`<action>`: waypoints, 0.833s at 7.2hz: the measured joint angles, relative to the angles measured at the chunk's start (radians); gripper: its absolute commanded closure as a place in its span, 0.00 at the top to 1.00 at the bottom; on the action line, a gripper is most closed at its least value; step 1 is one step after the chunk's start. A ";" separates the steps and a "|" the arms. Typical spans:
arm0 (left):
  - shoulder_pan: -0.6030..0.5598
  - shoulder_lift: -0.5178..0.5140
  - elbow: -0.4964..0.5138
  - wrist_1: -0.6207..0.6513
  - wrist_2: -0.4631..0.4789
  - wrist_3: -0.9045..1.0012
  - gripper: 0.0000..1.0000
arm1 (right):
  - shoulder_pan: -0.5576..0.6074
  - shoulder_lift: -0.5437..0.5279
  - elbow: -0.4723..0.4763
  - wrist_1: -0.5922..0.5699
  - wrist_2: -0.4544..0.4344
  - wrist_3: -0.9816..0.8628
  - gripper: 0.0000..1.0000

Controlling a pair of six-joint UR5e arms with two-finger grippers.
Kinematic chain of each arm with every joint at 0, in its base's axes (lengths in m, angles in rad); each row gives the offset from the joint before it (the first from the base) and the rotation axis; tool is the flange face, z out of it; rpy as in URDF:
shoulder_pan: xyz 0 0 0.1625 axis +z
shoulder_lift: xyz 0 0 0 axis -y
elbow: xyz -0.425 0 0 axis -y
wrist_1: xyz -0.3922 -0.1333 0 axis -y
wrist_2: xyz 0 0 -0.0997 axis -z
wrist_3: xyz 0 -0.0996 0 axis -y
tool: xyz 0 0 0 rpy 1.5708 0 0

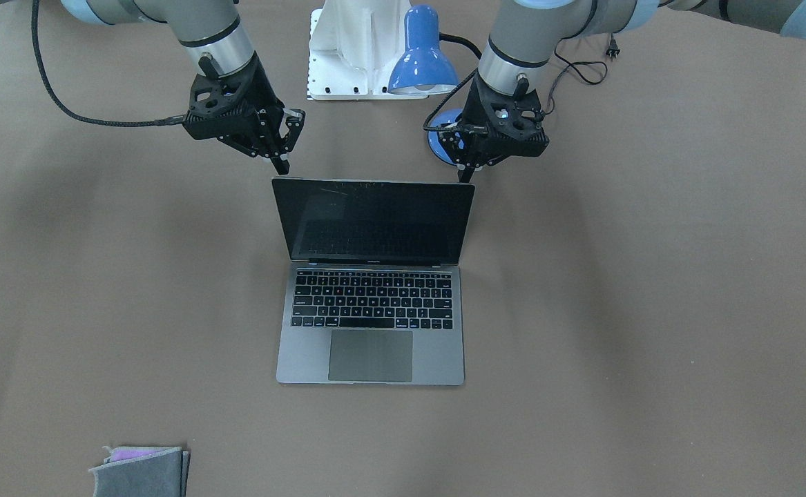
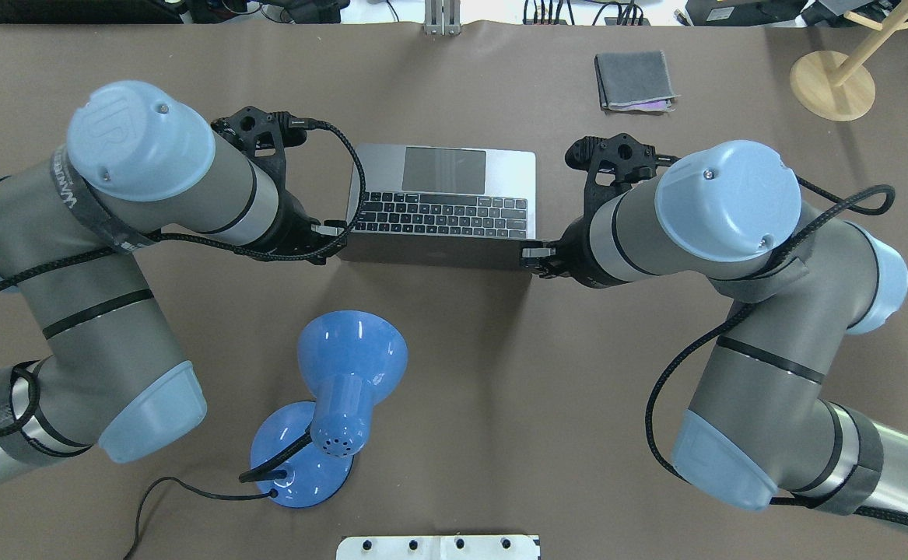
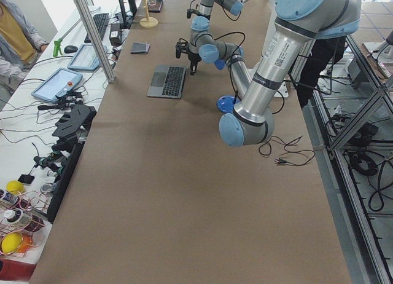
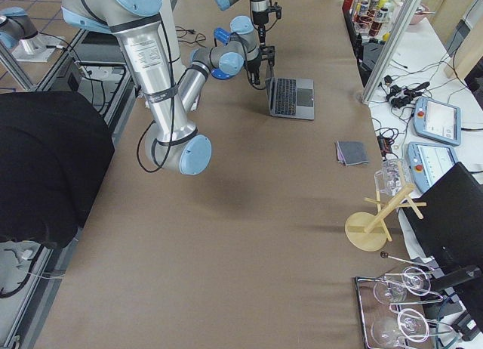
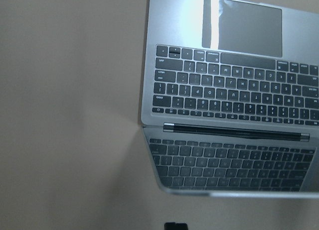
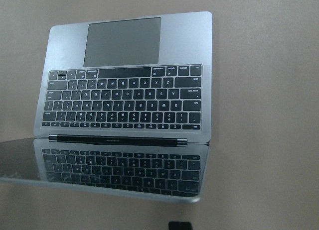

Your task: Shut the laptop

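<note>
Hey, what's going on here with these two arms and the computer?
Two robot arms are about to close the laptop, which lies open on the table. The left gripper is at one top corner of its screen and the right gripper at the other, both behind the lid. The lid has not been folded down yet. Whether they touch it, or how their jaws stand, I cannot tell.

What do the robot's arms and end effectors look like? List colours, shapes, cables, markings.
The left arm and right arm are grey cylindrical tubes with pale blue joint caps and silver wrist rings. The left end effector and right end effector are black and angular. Both carry black braided cables.
</note>
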 measured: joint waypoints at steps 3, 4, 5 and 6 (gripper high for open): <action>-0.002 -0.003 0.028 -0.082 0.077 0.001 0.00 | 0.002 0.032 -0.016 -0.001 -0.039 0.019 0.00; -0.006 -0.005 0.049 -0.112 0.093 0.000 0.00 | 0.009 0.052 -0.032 -0.001 -0.050 0.019 0.00; -0.015 -0.016 0.071 -0.133 0.102 -0.001 0.00 | 0.027 0.084 -0.063 -0.001 -0.055 0.020 0.00; -0.029 -0.037 0.100 -0.141 0.105 -0.002 0.00 | 0.050 0.114 -0.101 -0.001 -0.056 0.019 0.00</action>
